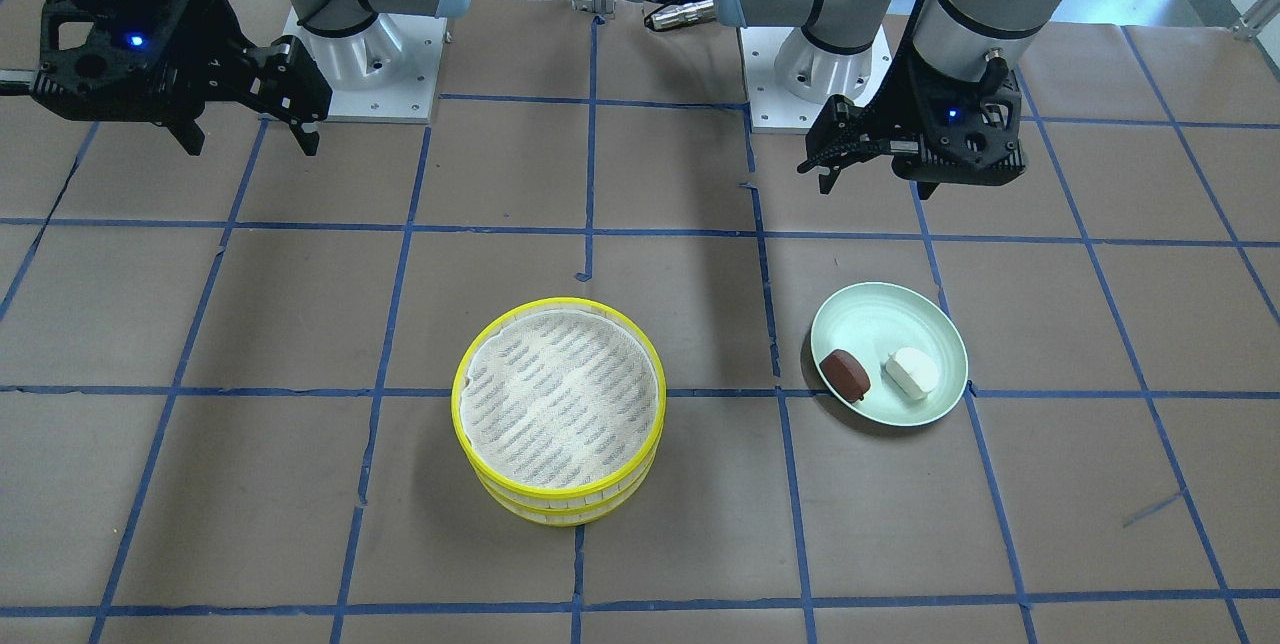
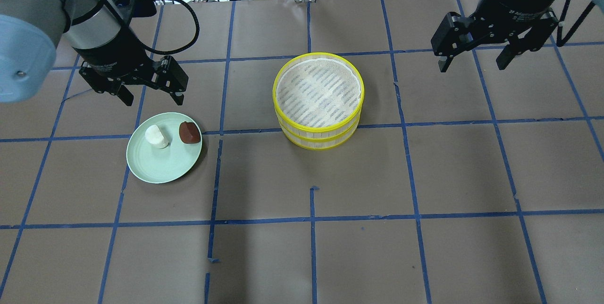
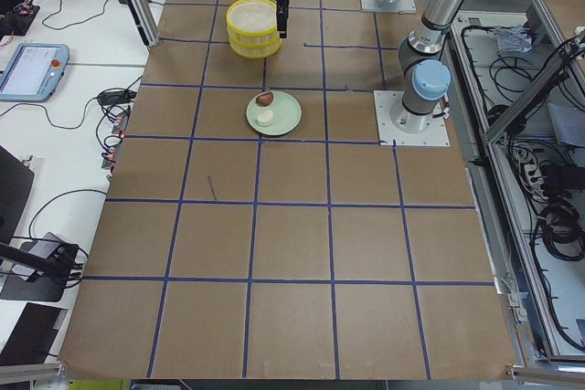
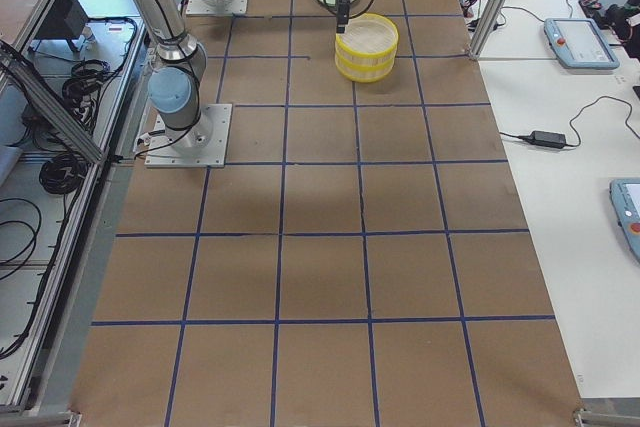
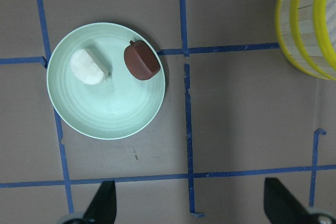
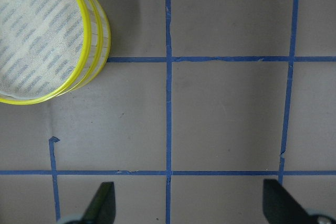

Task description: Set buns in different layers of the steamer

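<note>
Brown paper-covered worktop (image 2: 330, 247) gridded with blue tape lines, cables and white benches past its edges.

Clock directions are from the overhead view.

- Two round yellow-rimmed steamer trays with pale slatted sides are stacked near the worktop middle: upper tray (image 2: 319, 129) on lower tray (image 2: 319, 146). The upper tray's white liner with grey dashes is bare; the lower tray's inside is hidden.
- Pale green round plate (image 2: 160, 164) sits at 9 o'clock of the stack, well apart.
- Small white half-moon bun (image 2: 156, 136) lies on the plate at about 11 o'clock.
- Dark reddish-brown half-moon bun (image 2: 189, 132) lies on the plate at about 2 o'clock, near the rim. The buns are close together, not touching.
- Left claw (image 2: 154, 101) hangs in the air at 12 o'clock of the plate, fingers spread wide, holding nothing.
- Right claw (image 2: 473, 65) hangs at about 2 o'clock of the stack, well apart, fingers spread wide, holding nothing.
</note>
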Action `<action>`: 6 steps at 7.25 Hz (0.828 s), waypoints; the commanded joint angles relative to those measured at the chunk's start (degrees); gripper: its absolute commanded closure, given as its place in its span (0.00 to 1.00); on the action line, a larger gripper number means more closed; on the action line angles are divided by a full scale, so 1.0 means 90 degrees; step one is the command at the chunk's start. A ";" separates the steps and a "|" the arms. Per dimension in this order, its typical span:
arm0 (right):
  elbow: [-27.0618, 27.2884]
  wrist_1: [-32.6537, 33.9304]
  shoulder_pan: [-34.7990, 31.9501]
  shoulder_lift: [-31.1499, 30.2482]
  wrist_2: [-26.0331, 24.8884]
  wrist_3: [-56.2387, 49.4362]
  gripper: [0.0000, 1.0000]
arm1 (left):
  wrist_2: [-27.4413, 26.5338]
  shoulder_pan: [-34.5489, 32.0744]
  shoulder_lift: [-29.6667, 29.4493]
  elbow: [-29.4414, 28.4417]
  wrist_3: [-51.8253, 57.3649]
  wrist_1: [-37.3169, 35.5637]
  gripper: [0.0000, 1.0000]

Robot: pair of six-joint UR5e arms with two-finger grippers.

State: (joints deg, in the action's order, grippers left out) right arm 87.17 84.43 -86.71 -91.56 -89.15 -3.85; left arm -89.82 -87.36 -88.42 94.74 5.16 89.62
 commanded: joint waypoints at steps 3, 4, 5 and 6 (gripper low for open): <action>0.0002 -0.0016 -0.0023 0.0036 0.0032 0.0066 0.00 | -0.0029 0.0048 0.0000 0.0010 0.0090 0.0022 0.00; 0.0002 0.0081 -0.0024 0.0065 0.0071 0.0163 0.00 | -0.0049 0.0136 -0.0010 0.0020 0.0119 0.0032 0.00; 0.0060 0.0410 -0.0082 0.0153 0.0120 0.0387 0.00 | -0.0243 0.0166 -0.0039 0.0107 0.0100 0.0023 0.00; 0.0167 0.1129 -0.0295 0.0734 0.0439 0.0998 0.00 | -0.0883 0.0156 -0.0049 0.0175 0.0332 -0.0161 0.00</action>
State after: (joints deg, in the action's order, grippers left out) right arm 87.78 88.73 -87.77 -89.19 -87.53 0.27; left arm -92.95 -86.08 -88.70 95.61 6.61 89.41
